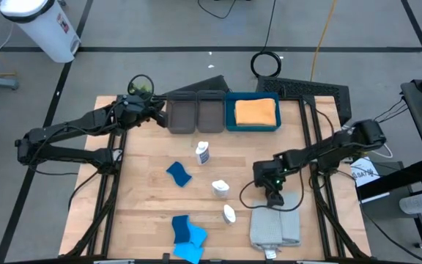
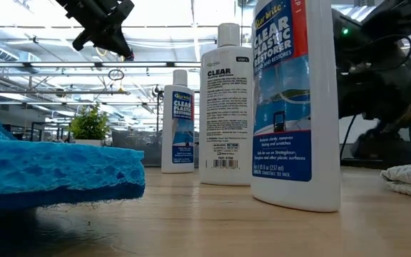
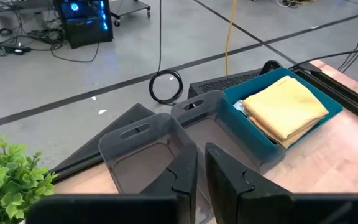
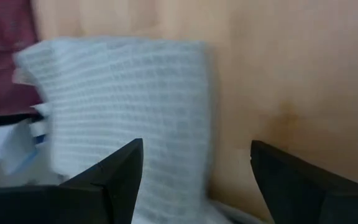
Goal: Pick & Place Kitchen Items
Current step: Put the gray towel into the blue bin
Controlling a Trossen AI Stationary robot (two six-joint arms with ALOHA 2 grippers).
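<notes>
Near edge of desk [image 1: 145, 176]: sponges [image 1: 187, 235], dark and light blue, stacked at the front; I judge them untouched stock awaiting pickup.

Front right: grey cloth [image 1: 275, 228], folded, lying flat close to the front edge. My right end effector [image 1: 274, 196] hangs just above its far side, fingers spread wide and empty in the right wrist view, which reads to me as lined up for a grasp on this cloth. Little margin toward the front edge; open wood lies to the right.

Middle: three white bottles [image 1: 202, 153], one upright, two nearer [image 1: 220, 188] that I cannot tell upright or tipped; a loose blue sponge [image 1: 179, 174] to their left. Clear lanes between them.

Far edge: two grey trays [image 1: 197, 114], empty, and a blue tray [image 1: 254, 125] holding the orange cloth [image 1: 256, 111]. My left end effector [image 1: 154, 110] waits beside the grey trays, fingers nearly together, holding nothing. Plant [image 1: 141, 85] at the far-left corner.
</notes>
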